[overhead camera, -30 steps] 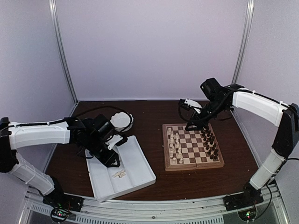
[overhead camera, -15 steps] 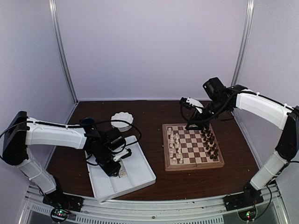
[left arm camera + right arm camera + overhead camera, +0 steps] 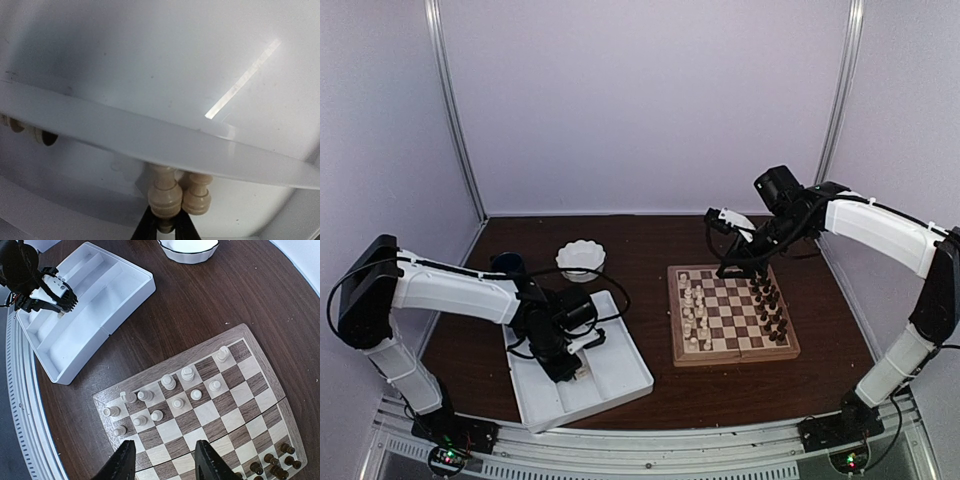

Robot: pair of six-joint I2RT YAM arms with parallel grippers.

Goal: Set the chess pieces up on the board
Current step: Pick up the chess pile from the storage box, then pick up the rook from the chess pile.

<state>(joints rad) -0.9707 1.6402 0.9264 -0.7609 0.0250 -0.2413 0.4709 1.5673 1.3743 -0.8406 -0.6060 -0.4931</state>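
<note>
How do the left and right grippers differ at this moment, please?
The left gripper is low inside the white tray; the right gripper hovers over the board. The left gripper pinches a cream chess piece; the right gripper is open and empty. Both have black fingers.

Tray (image 3: 150, 60) glossy white plastic, prob. — board (image 3: 204, 413) matt wood.

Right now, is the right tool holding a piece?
No, the right tool hangs open over the board with nothing between its fingers.
</note>
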